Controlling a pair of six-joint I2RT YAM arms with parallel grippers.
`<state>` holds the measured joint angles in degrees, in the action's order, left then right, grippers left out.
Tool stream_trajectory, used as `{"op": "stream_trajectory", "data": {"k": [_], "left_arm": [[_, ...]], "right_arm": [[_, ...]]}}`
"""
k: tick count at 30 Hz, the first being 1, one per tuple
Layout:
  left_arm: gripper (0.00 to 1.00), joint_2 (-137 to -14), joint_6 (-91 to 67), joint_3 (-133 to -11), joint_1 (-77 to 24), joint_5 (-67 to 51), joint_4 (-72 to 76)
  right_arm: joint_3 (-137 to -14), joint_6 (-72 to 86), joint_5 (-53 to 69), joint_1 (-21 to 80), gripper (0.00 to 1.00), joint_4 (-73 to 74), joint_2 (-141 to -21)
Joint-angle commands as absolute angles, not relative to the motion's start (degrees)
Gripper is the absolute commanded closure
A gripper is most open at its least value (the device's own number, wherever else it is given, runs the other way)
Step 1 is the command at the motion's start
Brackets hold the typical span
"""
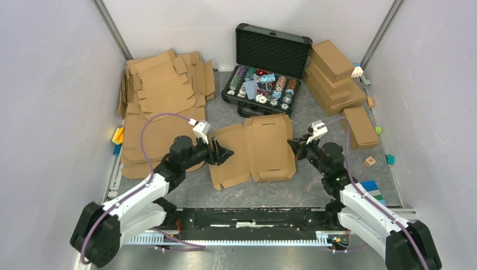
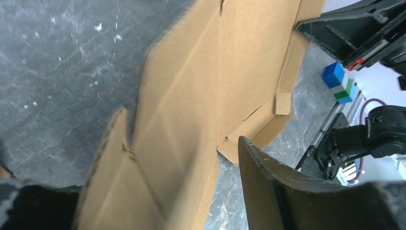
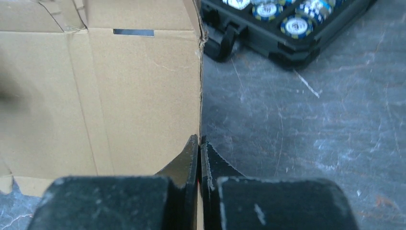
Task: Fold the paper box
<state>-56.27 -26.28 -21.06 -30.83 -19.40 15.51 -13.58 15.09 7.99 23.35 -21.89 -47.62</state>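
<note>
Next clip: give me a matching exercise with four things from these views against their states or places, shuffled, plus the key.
Things:
1. left claw
2. right claw
3. chip case
4. finished boxes

States or places:
A. stacked at the far right
B. shut on the right edge of the paper box
C. open, fingers either side of the paper box's left edge
D. lid up, behind the paper box

Pairs: 1-C, 2-B, 3-D, 4-A
</note>
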Motion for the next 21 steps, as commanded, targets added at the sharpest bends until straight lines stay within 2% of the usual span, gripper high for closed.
{"op": "stream_trajectory", "data": {"k": [1, 4, 8, 14, 18, 21], "left_arm": [[0.37, -49.1, -26.2, -20.7, -30.8, -17.5, 18.1], [0.37, -45.1, -25.9, -19.4, -30.8, -17.3, 18.9], [0.45, -37.3, -25.2, -15.5, -30.8, -15.5, 21.2], [0.7, -32.9, -23.8, -13.0, -30.8, -15.0, 23.6], [0.92, -35.3, -23.0, -15.6, -30.8, -15.5, 20.3], [0.98, -35.4, -22.9, -15.8, -30.8, -14.9, 20.1]], "right_arm": [[-11.1, 12.0, 7.8, 24.2, 0.97, -31.1, -43.1], [-9.7, 11.2, 8.9, 24.3, 0.97, -35.6, -41.5], [-9.0, 10.8, 9.5, 24.7, 0.95, -38.7, -41.3], [-7.3, 11.4, 10.9, 25.1, 0.93, -45.5, -42.9], [-8.7, 12.2, 10.3, 25.4, 0.88, -46.7, -46.6], [-9.6, 12.7, 7.4, 25.8, 0.83, -44.4, -49.2]]}}
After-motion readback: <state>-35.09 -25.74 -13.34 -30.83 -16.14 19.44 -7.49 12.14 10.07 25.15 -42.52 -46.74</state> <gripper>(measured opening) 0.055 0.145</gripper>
